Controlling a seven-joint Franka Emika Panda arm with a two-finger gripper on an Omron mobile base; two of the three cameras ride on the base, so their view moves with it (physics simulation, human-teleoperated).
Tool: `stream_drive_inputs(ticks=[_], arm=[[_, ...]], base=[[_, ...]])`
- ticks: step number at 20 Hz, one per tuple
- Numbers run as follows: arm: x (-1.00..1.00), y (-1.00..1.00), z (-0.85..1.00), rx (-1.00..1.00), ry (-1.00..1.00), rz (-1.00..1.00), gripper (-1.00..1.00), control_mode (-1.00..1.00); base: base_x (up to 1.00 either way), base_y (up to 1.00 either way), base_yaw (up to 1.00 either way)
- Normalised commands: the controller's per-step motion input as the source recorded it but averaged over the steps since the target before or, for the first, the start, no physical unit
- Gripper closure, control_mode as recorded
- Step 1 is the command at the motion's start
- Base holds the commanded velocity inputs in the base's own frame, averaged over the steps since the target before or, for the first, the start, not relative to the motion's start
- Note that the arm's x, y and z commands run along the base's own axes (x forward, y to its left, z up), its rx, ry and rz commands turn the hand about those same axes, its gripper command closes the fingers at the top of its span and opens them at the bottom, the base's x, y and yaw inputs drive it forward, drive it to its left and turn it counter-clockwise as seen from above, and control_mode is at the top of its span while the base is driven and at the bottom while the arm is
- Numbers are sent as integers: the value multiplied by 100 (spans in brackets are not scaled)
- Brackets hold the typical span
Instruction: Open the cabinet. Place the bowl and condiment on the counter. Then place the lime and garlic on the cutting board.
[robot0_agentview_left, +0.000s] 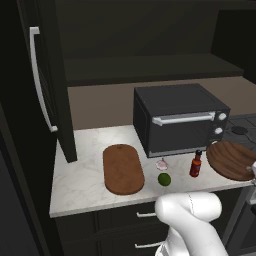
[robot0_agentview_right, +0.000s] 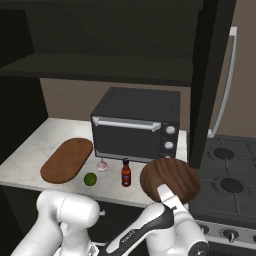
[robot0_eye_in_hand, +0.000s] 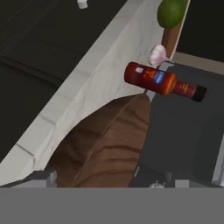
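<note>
Hand view: bowl (robot0_eye_in_hand: 105, 144) on counter (robot0_eye_in_hand: 92, 83) directly below the gripper (robot0_agentview_right: 167, 196); jaws spread wide, nothing grasped.

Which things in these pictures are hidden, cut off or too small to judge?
- Gripper, right base view: its fingertips are hidden behind the hand, so contact with the bowl is unclear.
- Bowl, left base view: its right part is cut off by the picture edge.
- Condiment label, base views: too small to read.
- Cabinet interior: too dark to see.
- Garlic, hand view: partly hidden by the condiment.
</note>
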Motion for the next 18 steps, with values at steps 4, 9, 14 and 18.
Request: stream_drive_inputs(ticks=[4, 9, 14, 18], arm=[[-29, 0, 34, 0, -12, 0, -100, -100], [-35, 6, 29, 0, -3, 0, -100, -100], [-31, 9, 35, -3, 0, 0, -100, -100], [-33, 5, 52, -5, 0, 0, -100, -100]], base=[[0, 0, 0], [0, 0, 0], [0, 0, 0], [0, 0, 0]])
